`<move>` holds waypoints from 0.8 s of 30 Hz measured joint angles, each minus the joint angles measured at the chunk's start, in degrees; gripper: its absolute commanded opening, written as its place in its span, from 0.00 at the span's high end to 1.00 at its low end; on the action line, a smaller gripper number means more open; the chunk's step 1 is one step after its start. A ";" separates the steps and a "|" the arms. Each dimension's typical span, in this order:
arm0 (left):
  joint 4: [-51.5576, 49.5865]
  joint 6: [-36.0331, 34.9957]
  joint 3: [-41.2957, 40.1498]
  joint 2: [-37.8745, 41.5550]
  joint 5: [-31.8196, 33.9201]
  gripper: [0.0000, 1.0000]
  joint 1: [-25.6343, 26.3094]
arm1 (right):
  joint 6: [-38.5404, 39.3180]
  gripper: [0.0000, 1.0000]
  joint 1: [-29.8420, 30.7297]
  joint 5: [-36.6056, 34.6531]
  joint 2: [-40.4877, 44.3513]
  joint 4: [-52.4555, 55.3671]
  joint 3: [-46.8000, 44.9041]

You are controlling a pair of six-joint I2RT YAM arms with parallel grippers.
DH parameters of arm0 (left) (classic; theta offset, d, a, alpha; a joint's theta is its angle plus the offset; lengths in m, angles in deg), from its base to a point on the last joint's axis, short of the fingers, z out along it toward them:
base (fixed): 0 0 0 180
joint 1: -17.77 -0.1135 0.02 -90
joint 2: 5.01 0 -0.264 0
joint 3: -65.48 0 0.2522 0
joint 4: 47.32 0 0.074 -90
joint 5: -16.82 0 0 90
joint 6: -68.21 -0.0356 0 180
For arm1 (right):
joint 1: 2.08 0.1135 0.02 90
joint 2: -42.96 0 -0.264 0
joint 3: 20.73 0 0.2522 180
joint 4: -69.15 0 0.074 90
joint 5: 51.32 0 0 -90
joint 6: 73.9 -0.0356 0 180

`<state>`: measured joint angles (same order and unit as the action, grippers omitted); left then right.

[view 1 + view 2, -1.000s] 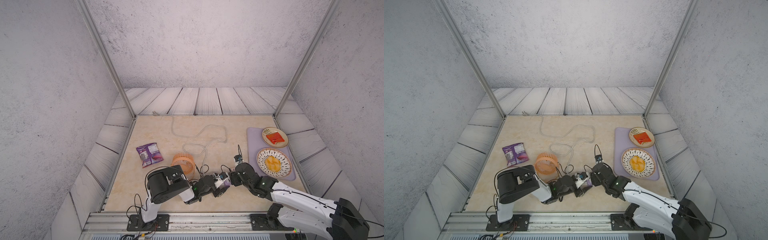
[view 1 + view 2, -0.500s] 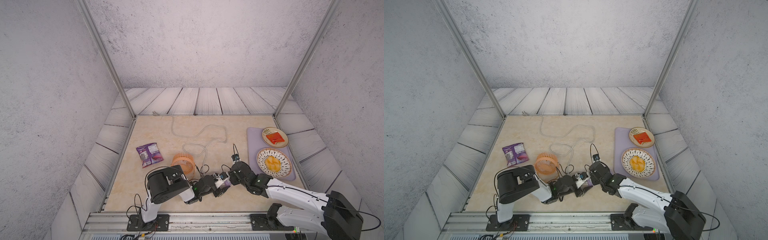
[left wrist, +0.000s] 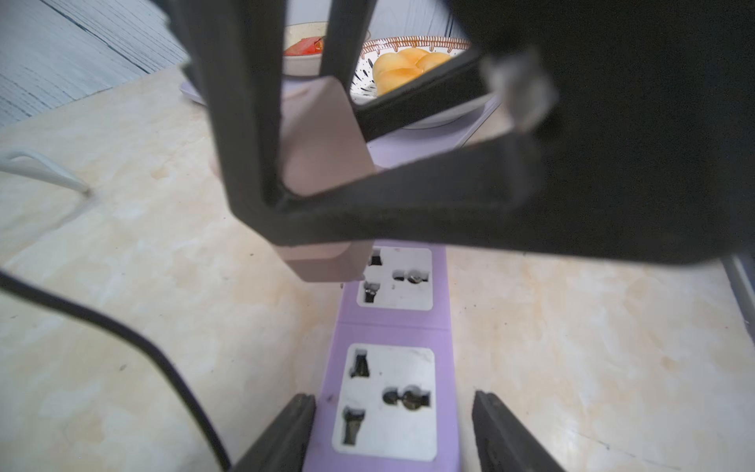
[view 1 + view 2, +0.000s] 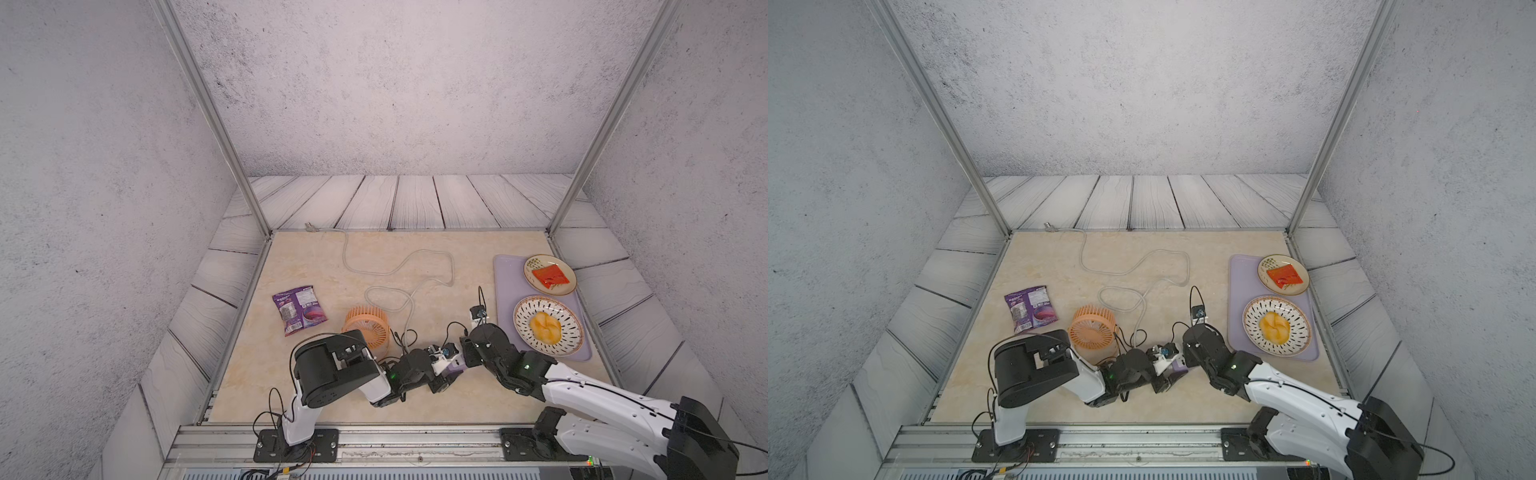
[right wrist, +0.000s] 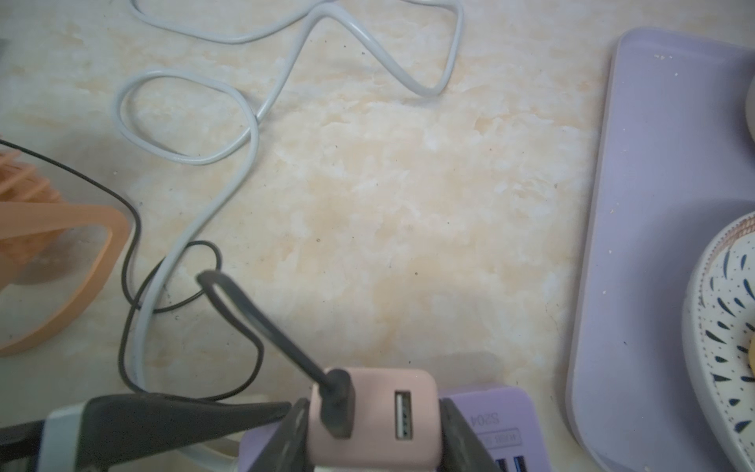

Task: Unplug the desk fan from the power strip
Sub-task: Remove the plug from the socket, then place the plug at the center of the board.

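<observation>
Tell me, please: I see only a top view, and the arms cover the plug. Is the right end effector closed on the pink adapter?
Observer: Yes. The right wrist view shows the right end effector shut on the pink adapter.
Operator: Where is the left end effector?
Observer: Its fingers stand on both sides of the power strip, beside the near socket.
Operator: Does the adapter sit in a socket?
Observer: Both sockets show open holes; the adapter's corner only overlaps the far socket's edge.
</observation>
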<state>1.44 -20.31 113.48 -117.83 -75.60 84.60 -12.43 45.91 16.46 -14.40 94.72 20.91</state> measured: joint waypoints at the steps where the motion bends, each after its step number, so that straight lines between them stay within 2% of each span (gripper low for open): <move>1: -0.09 0.00 0.02 0.00 0.00 0.35 0.00 | 0.00 0.63 0.00 0.09 0.13 -0.07 0.00; 13: -0.66 0.09 -0.70 1.16 0.85 0.33 0.11 | 0.13 0.63 -1.44 2.05 -0.42 0.83 2.80; 24: -3.45 1.40 -6.97 14.34 6.43 0.32 0.61 | -1.03 0.63 -12.28 10.16 -14.69 3.43 18.16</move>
<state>-2.01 -18.91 106.51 -103.49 -69.17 85.21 -13.46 33.63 26.62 -29.09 98.15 39.07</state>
